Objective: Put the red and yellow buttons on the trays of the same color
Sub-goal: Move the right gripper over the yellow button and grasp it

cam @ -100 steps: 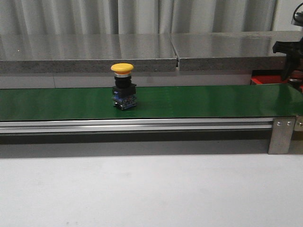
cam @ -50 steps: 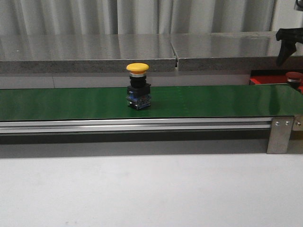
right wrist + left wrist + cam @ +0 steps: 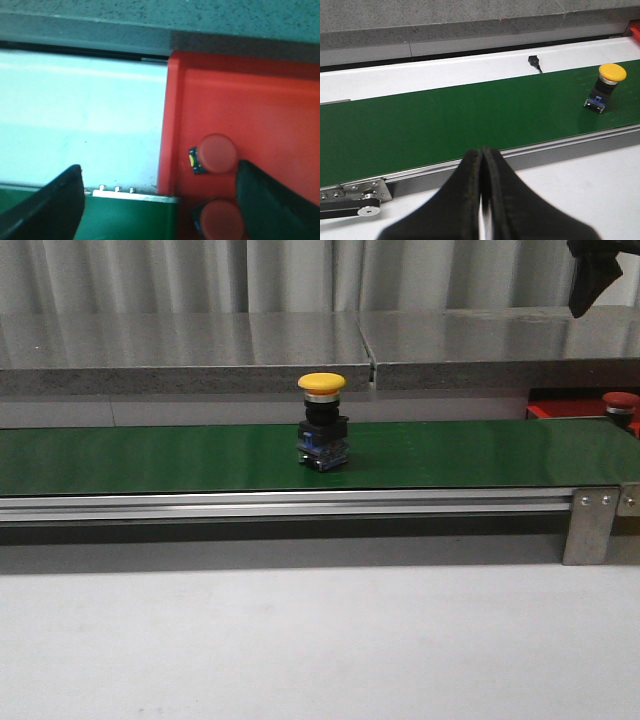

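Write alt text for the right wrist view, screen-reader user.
Seen from above, two red buttons stand on a red tray, near its edge. The open right gripper frames the picture, holding nothing. Beside the tray is white tabletop, with a strip of green belt at the edge.

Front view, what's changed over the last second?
The yellow button has ridden rightward along the green belt, still upright. The right gripper has lifted away from the red tray, open and empty, uncovering a red button on it. The belt frame and grey shelf haven't moved.
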`<state>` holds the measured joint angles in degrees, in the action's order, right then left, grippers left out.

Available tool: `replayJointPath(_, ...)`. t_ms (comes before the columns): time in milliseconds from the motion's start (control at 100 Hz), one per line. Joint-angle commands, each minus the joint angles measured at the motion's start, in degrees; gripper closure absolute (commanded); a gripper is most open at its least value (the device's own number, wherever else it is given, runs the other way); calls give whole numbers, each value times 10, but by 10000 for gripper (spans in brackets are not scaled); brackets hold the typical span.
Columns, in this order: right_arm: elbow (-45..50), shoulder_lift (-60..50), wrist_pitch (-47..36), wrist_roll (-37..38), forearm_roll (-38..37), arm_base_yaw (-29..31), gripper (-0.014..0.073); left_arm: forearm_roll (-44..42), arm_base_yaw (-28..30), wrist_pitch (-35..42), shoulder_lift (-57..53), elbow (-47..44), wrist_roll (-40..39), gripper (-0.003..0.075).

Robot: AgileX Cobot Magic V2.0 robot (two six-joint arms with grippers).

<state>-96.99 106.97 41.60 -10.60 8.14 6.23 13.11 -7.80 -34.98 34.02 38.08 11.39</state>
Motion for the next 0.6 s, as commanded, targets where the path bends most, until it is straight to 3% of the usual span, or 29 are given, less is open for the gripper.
replayJointPath(0, 15, -64, -37, -10, -8, -16, -19, 11, -4, 38, 0, 16, -2, 739)
replayJointPath(380, 138, -189, -34, -13, -8, -101, -19, 11, -4, 38, 0, 16, -2, 739)
replayJointPath(590, 157, -212, 19, -33, -8, -145, -19, 11, -4, 38, 0, 16, -2, 739)
